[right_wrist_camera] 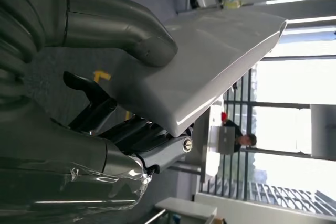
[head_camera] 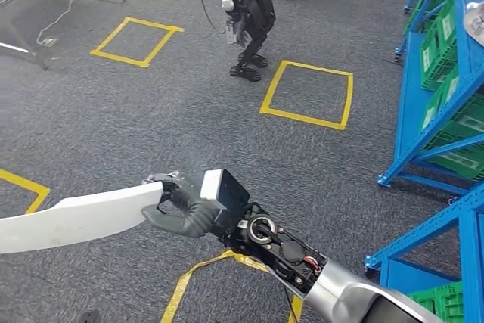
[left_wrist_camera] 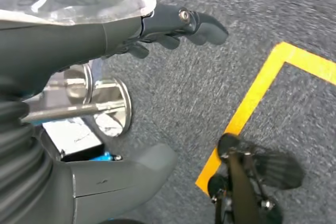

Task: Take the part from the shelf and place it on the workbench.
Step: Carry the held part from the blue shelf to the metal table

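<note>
Well, shelving: blue racks (head_camera: 425, 122) with green crates (head_camera: 442, 35) stand off to the robot's right.
Part: long, flat white panel (head_camera: 74, 221), glossy, rounded edge, carried out over grey carpet.
Right hand (head_camera: 185, 206): thumb and fingers clamped on the panel's end.
Left hand (left_wrist_camera: 118, 98): fingers close together, holding nothing.
</note>
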### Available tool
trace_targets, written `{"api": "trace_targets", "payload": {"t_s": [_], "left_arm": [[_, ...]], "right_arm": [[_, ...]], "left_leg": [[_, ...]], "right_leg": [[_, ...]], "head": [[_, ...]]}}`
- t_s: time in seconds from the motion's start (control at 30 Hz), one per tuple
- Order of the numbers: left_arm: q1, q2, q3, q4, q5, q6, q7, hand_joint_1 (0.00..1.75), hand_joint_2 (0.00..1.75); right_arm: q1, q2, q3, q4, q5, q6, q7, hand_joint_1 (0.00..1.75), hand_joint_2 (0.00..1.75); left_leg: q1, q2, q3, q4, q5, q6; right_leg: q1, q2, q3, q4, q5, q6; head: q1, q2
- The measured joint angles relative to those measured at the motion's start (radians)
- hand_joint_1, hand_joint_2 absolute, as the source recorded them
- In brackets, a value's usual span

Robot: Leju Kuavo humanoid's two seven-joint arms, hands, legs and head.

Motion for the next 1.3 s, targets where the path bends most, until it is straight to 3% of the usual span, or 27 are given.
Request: {"api": "trace_targets", "payload": {"t_s": [0.03,0.07,0.1,0.17,0.23,0.33,0.4,0.43,0.5,0.53,0.57,0.6,0.63,0.7,0.77,0.83,0.87,0.93,0.97,1.0,1.07,1.1,1.13,1.2,1.27,1.3], "left_arm": [[0.000,0.000,0.000,0.000,0.003,0.002,0.000,0.00,1.75],[0.002,0.000,0.000,0.000,0.005,0.003,0.000,0.00,1.75],[0.003,0.000,0.000,0.000,0.008,0.004,0.000,0.00,1.75],[0.005,0.000,0.000,0.000,0.012,0.005,0.000,0.00,1.75],[0.003,0.000,0.000,0.000,0.013,0.006,0.000,0.00,1.75],[0.004,0.000,0.000,0.000,0.015,0.008,-0.002,0.00,1.75],[0.007,0.000,0.000,0.000,0.015,0.008,-0.003,0.00,1.75],[0.006,0.000,0.000,0.000,0.015,0.008,-0.003,0.00,1.75],[0.005,0.000,0.000,0.000,0.015,0.008,-0.003,0.00,1.75],[0.005,0.000,0.000,0.000,0.016,0.008,-0.003,0.00,1.75],[0.005,0.000,0.000,0.000,0.016,0.008,-0.003,0.00,1.75],[0.005,0.000,0.000,0.000,0.016,0.008,-0.003,0.00,1.75],[0.005,-0.001,0.000,0.000,0.016,0.008,-0.004,0.00,1.75],[0.004,-0.002,0.000,0.000,0.016,0.008,-0.005,0.00,1.75],[0.003,-0.002,0.000,0.000,0.014,0.008,-0.006,0.00,1.75],[0.007,-0.001,0.000,0.000,0.012,0.007,-0.006,0.00,1.75],[0.009,0.000,0.000,0.000,0.011,0.007,-0.007,0.00,1.75],[0.010,0.000,0.000,-0.001,0.011,0.006,-0.007,0.00,1.75],[0.007,-0.001,0.000,-0.001,0.010,0.005,-0.007,0.00,1.75],[0.005,0.000,0.000,-0.001,0.009,0.005,-0.007,0.00,1.75],[0.004,0.000,0.000,-0.001,0.009,0.005,-0.007,0.00,1.75],[0.005,0.000,0.000,-0.001,0.009,0.005,-0.007,0.00,1.75],[0.006,0.001,0.000,-0.001,0.010,0.005,-0.007,0.00,1.75],[0.005,0.003,0.000,-0.001,0.011,0.005,-0.007,0.00,1.75],[0.001,0.004,0.000,-0.001,0.014,0.005,-0.007,0.00,1.75],[0.001,0.005,0.000,-0.001,0.015,0.005,-0.007,0.00,1.75]], "right_arm": [[0.000,0.000,0.004,0.003,0.000,0.002,0.000,1.75,1.75],[0.000,0.001,0.007,0.006,0.000,0.005,0.000,1.75,1.75],[0.000,0.001,0.011,0.008,0.000,0.008,0.000,1.75,1.75],[-0.001,0.004,0.016,0.010,0.000,0.012,0.000,1.75,1.75],[-0.005,0.008,0.021,0.010,0.000,0.014,0.000,1.75,1.75],[-0.008,0.012,0.028,0.011,0.000,0.015,0.002,1.75,1.75],[-0.011,0.015,0.033,0.012,0.000,0.015,0.002,1.75,1.75],[-0.012,0.017,0.035,0.012,-0.001,0.015,0.002,1.75,1.75],[-0.012,0.017,0.040,0.014,-0.003,0.014,0.002,1.75,1.75],[-0.011,0.017,0.042,0.016,-0.003,0.014,0.002,1.75,1.75],[-0.011,0.017,0.044,0.019,-0.003,0.014,0.002,1.75,1.75],[-0.011,0.017,0.046,0.021,-0.003,0.014,0.002,1.75,1.75],[-0.012,0.017,0.049,0.022,-0.004,0.014,0.002,1.75,1.75],[-0.014,0.017,0.052,0.023,-0.004,0.012,0.002,1.75,1.75],[-0.015,0.017,0.054,0.024,-0.004,0.008,0.002,1.75,1.75],[-0.014,0.018,0.056,0.024,-0.004,0.003,0.002,1.75,1.75],[-0.015,0.019,0.057,0.025,-0.004,0.002,0.002,1.75,1.75],[-0.016,0.021,0.058,0.025,-0.004,0.001,0.001,1.75,1.75],[-0.016,0.021,0.058,0.025,-0.004,0.000,0.001,1.75,1.75],[-0.015,0.022,0.059,0.025,-0.004,-0.002,0.002,1.75,1.75],[-0.013,0.022,0.061,0.028,-0.003,-0.002,0.002,1.75,1.75],[-0.013,0.022,0.062,0.029,-0.003,-0.002,0.002,1.75,1.75],[-0.013,0.022,0.063,0.030,-0.003,-0.001,0.002,1.75,1.75],[-0.013,0.022,0.065,0.030,-0.003,0.000,0.001,1.75,1.75],[-0.015,0.023,0.066,0.030,-0.002,0.002,0.000,1.75,1.75],[-0.015,0.024,0.067,0.030,-0.002,0.003,-0.001,1.75,1.75]], "left_leg": [[0.002,0.007,-0.024,0.049,-0.014,-0.005],[0.005,0.012,-0.030,0.063,-0.010,-0.010],[0.008,0.018,-0.014,0.035,0.011,-0.013],[0.011,0.047,0.061,-0.106,0.072,-0.018],[0.007,0.069,0.113,-0.206,0.104,-0.008],[0.003,0.051,0.116,-0.214,0.104,0.017],[0.006,0.035,0.116,-0.215,0.104,0.029],[0.007,0.028,0.117,-0.215,0.104,0.035],[0.005,0.013,0.117,-0.215,0.104,0.041],[0.004,0.002,0.117,-0.215,0.104,0.043],[0.003,-0.010,0.117,-0.215,0.103,0.043],[0.002,-0.022,0.117,-0.214,0.103,0.043],[0.001,-0.035,0.117,-0.213,0.103,0.043],[0.001,-0.060,0.115,-0.210,0.104,0.041],[0.003,-0.081,0.107,-0.209,0.107,0.032],[0.007,-0.100,0.101,-0.213,0.113,0.018],[0.008,-0.090,0.099,-0.211,0.111,0.013],[0.007,-0.042,0.074,-0.158,0.077,0.003],[0.006,-0.012,0.046,-0.099,0.046,-0.001],[0.005,0.002,0.012,-0.029,0.013,-0.005],[0.006,0.011,-0.034,0.070,-0.017,-0.013],[0.007,0.015,-0.030,0.064,-0.004,-0.015],[0.008,0.023,-0.005,0.019,0.023,-0.017],[0.006,0.063,0.074,-0.125,0.082,-0.016],[0.001,0.086,0.114,-0.204,0.103,-0.004],[-0.003,0.081,0.115,-0.211,0.101,0.005]], "right_leg": [[0.001,-0.014,0.000,0.000,-0.001,0.000],[0.001,-0.028,0.000,0.000,-0.003,0.000],[0.000,-0.040,0.000,0.001,-0.004,0.002],[0.000,-0.060,0.000,0.008,-0.011,0.009],[0.005,-0.075,-0.001,0.019,-0.022,0.021],[0.009,-0.094,0.002,0.024,-0.032,0.036],[0.004,-0.071,-0.009,0.059,-0.059,0.046],[0.002,-0.049,-0.030,0.107,-0.088,0.050],[-0.001,-0.013,-0.098,0.253,-0.154,0.053],[-0.001,-0.007,-0.128,0.312,-0.172,0.053],[-0.001,-0.004,-0.144,0.339,-0.171,0.051],[-0.001,-0.001,-0.141,0.324,-0.149,0.048],[-0.001,0.004,-0.121,0.273,-0.114,0.044],[-0.002,0.048,-0.062,0.133,-0.044,0.033],[-0.003,0.083,-0.030,0.056,-0.021,0.027],[-0.001,0.071,-0.025,0.043,-0.022,0.022],[-0.002,0.060,-0.021,0.037,-0.019,0.017],[-0.006,0.035,-0.013,0.024,-0.013,0.007],[-0.006,0.022,-0.011,0.021,-0.011,0.004],[-0.005,0.009,-0.012,0.020,-0.012,0.002],[-0.004,-0.018,-0.012,0.021,-0.013,0.000],[-0.004,-0.030,-0.012,0.021,-0.015,0.001],[-0.004,-0.041,-0.011,0.022,-0.017,0.003],[-0.001,-0.059,-0.009,0.027,-0.024,0.011],[0.006,-0.076,-0.007,0.033,-0.032,0.021],[0.009,-0.084,-0.006,0.034,-0.035,0.025]], "head": [[0.000,0.000],[0.000,0.000],[0.000,0.000],[0.000,0.000],[0.001,0.000],[0.004,0.000],[0.006,0.000],[0.007,0.000],[0.008,0.000],[0.008,0.000],[0.008,0.000],[0.008,0.000],[0.008,0.000],[0.008,0.000],[0.008,0.000],[0.008,0.000],[0.008,0.000],[0.008,0.000],[0.008,0.000],[0.007,0.000],[0.007,0.000],[0.007,0.000],[0.007,0.000],[0.007,0.000],[0.010,0.000],[0.012,0.000]]}}
